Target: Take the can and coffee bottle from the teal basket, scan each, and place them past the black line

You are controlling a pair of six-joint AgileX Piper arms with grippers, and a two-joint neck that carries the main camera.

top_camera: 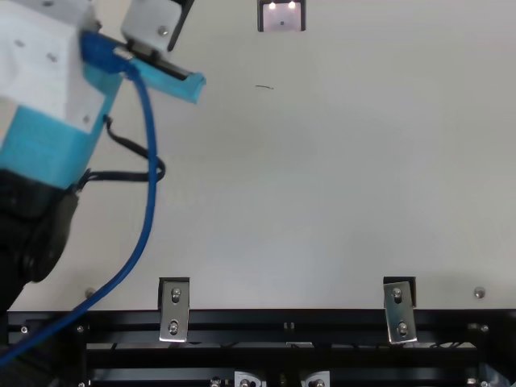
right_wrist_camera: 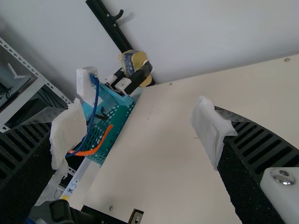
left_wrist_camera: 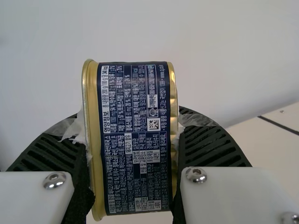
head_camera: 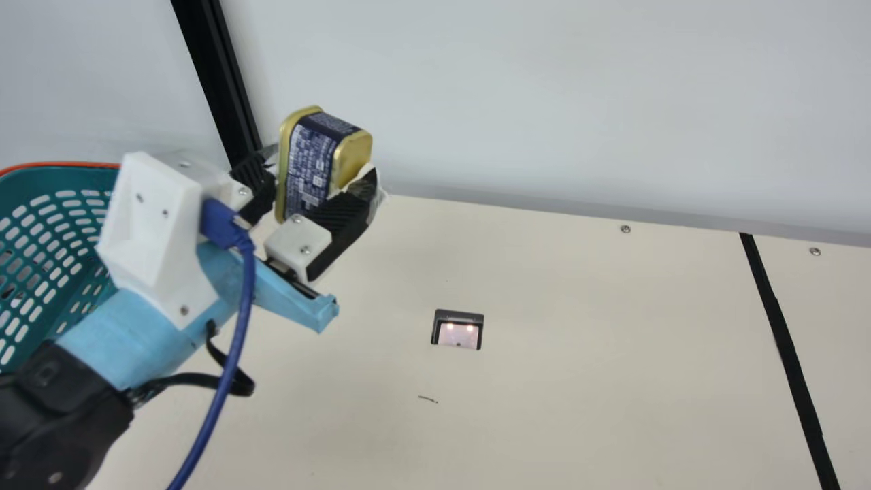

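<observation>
The left claw [head_camera: 322, 167] grips the can [left_wrist_camera: 133, 140] aloft near the teal basket [head_camera: 61, 178], the right claw [right_wrist_camera: 139, 130] is wide, and scanning seems due, wanting the can's code lowered towards the scanner [head_camera: 458, 333].

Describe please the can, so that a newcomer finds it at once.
Find the teal basket at the main view's left edge. To its right, the left gripper holds the can between its fingers. Look for gold ends and a dark blue printed label, unlike the black ribbed fingers.
</observation>
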